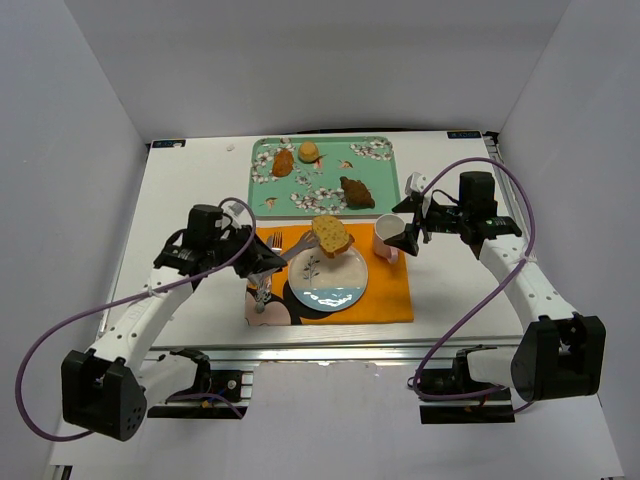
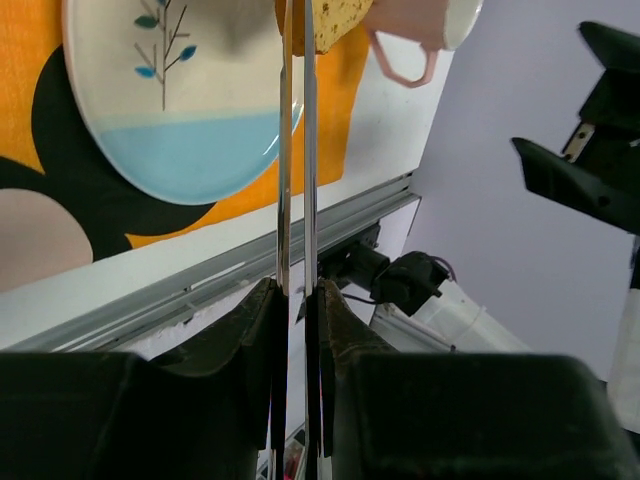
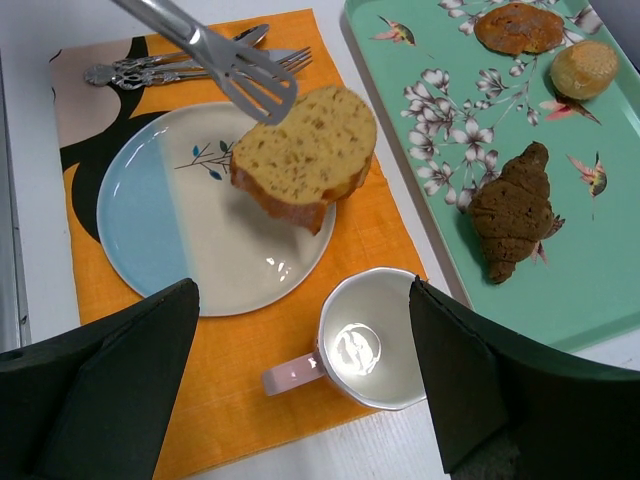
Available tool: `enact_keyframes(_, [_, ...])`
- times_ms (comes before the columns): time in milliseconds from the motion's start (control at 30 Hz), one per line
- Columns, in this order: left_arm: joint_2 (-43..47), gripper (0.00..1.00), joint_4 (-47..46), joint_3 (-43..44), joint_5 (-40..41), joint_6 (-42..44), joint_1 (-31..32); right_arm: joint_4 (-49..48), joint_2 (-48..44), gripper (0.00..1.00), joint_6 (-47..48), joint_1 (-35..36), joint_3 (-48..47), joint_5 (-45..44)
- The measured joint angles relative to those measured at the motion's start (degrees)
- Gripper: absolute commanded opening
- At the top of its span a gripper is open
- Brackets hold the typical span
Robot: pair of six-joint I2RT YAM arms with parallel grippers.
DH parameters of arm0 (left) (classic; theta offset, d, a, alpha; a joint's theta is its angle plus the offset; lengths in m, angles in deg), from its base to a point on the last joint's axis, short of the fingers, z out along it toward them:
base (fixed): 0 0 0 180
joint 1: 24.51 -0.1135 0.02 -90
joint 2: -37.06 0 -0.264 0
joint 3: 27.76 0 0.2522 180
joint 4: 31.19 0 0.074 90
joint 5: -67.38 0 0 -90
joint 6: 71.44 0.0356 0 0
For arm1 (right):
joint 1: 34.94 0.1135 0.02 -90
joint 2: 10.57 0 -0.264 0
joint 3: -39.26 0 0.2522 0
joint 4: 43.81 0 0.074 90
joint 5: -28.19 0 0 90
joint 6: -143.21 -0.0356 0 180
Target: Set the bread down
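L gripper (image 2: pixel 297 295) clamped on tongs (image 3: pixel 215 55); bread (image 3: pixel 305 155) pinched at tong tips, right of gripper, over plate (image 3: pixel 150 220) far edge. R gripper (image 1: pixel 416 228) jaws apart.

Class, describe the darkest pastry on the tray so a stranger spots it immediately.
Find the green floral tray at the far side of the table. The croissant lies alone toward the tray's near-right corner. It is dark brown and ridged; the oval pastry and round bun are paler.
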Motion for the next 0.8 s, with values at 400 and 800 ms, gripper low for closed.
enact_keyframes(400, [-3.45,0.03,-1.7,-2.95,0.72,-1.29,5.6,0.02,0.0,0.89,0.44,0.0,0.0,0.09])
enact_keyframes(800, [-3.45,0.42,0.26,-2.78,2.01,-0.55,5.75,0.02,0.0,0.89,0.46,-0.33,0.0,0.13])
